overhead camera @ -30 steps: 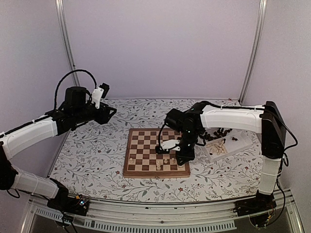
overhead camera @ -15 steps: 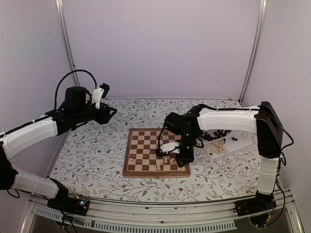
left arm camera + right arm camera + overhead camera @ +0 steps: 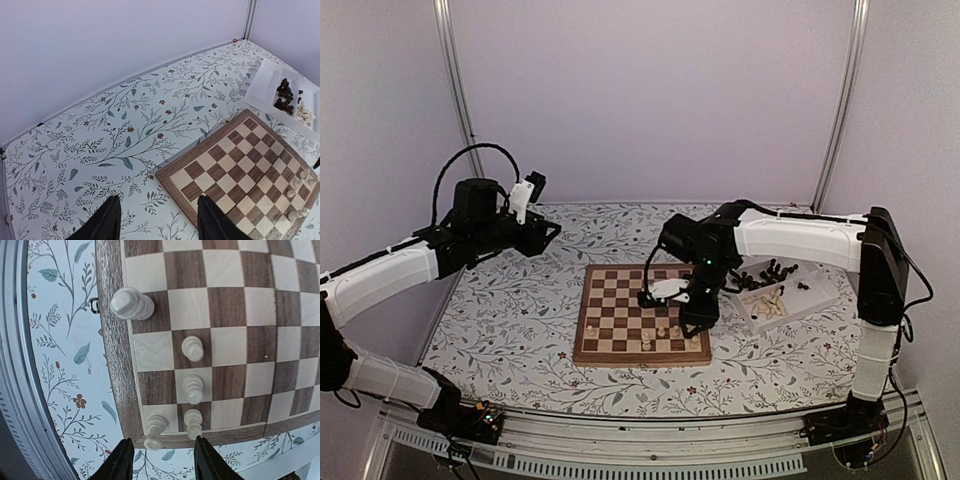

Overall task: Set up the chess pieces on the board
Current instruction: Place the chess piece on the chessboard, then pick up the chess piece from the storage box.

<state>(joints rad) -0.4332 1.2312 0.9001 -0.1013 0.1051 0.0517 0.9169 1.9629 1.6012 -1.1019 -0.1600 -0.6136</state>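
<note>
- Retreat from the corner looks like the step in hand: the right gripper hangs over the near corner of the board, jaws parted and nothing between them; five pale pieces stand upright on the squares just ahead of its fingertips.
- Two of those pieces sit closest, almost in line with the gap between the fingers; a straight lift is the safe way out, since sideways drift at this height could clip a top and tip it over; I judge that the main risk.
- Jaws are best held at this width or wider until the hand is above the tallest piece, which stands further ahead on the edge row.
- Stock for the next pick lies in the white tray, to the right of the right gripper and just beside the board; dark pieces fill its far part and pale ones its near part; a pale one seems the sensible choice.
- Approach there should come from above, closing on a single piece, because they lie heaped and touching.
- Left gripper hovers high and well apart from the work, fingers spread and empty, with the board ahead of it and to its right; it need not move.
</note>
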